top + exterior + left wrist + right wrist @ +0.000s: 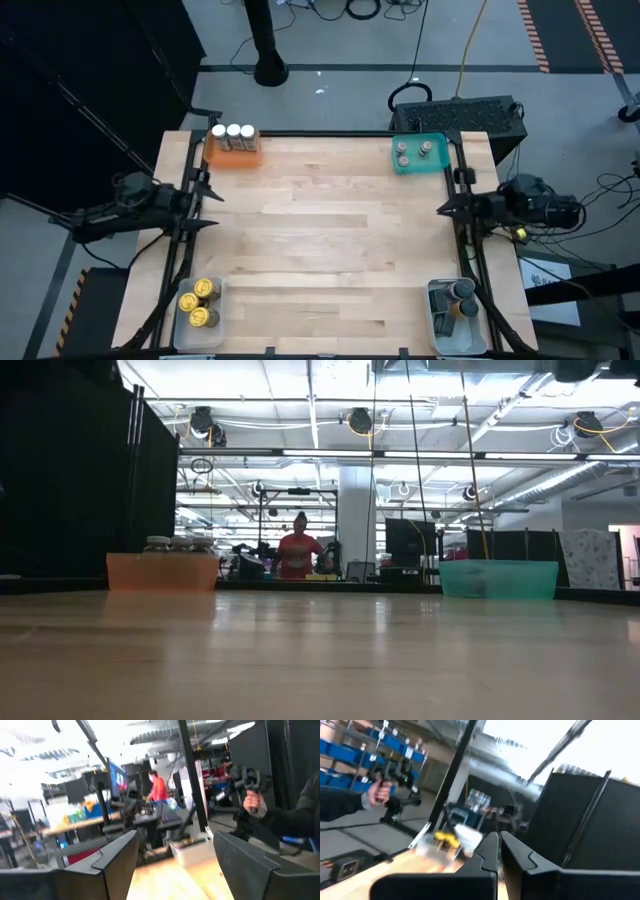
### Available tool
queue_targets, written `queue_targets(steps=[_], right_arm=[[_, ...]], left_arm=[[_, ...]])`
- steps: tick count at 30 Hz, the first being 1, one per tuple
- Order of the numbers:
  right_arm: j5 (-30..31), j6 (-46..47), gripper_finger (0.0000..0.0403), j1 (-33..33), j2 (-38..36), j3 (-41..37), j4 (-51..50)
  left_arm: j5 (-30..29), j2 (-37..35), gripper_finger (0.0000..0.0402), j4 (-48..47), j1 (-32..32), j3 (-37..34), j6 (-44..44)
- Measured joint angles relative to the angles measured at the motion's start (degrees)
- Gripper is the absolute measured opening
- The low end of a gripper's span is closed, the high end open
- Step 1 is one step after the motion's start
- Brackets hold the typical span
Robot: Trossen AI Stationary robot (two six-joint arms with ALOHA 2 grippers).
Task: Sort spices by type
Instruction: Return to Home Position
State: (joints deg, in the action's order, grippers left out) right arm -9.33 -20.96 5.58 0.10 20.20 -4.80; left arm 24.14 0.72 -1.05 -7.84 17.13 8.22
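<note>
The spices stand in four trays at the table's corners. Three white-topped jars (233, 132) fill the orange tray (233, 156) at the far left. Three grey-lidded jars (413, 152) stand in the teal tray (440, 160) at the far right. Three yellow jars (200, 303) sit in a clear tray (218, 290) at the near left. Dark jars (455, 297) are in a clear tray (480, 335) at the near right. My left gripper (207, 205) is open at the table's left edge, holding nothing. My right gripper (443, 208) is shut and empty at the right edge.
Bare wood stretches between the four trays. Dark frame rails (188, 250) run along the table's left and right sides. Beyond the table, a person's hand (254, 802) holds a dark handle, and a person in red (299, 552) stands far back in the room.
</note>
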Motion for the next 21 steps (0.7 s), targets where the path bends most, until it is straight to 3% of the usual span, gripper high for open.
queue_targets(steps=[3, 8, 13, 17, 21], right_arm=[[-1.28, 1.49, 0.0, 0.0, 0.78, -0.68, -2.02], [-3.93, 1.41, 0.0, 0.02, -0.07, -7.31, 6.49], [-6.12, 2.2, 0.0, 0.02, 0.19, -19.05, 20.94], [-6.02, 0.71, 0.0, 0.0, 0.5, -19.42, 16.01], [-6.74, -2.1, 0.0, 0.0, 0.37, -19.4, 17.57]], left_arm=[[1.09, -0.61, 0.0265, 5.42, 0.01, -4.76, -0.45], [2.82, -0.55, 0.0265, 20.97, 0.07, -15.67, -3.11], [2.31, -0.32, 0.0265, 19.13, 0.35, -16.73, -4.46], [-0.94, -0.48, 0.0265, 16.84, 0.33, -16.75, -4.34], [-2.42, -0.45, 0.0265, 11.51, 0.31, -16.75, -3.2]])
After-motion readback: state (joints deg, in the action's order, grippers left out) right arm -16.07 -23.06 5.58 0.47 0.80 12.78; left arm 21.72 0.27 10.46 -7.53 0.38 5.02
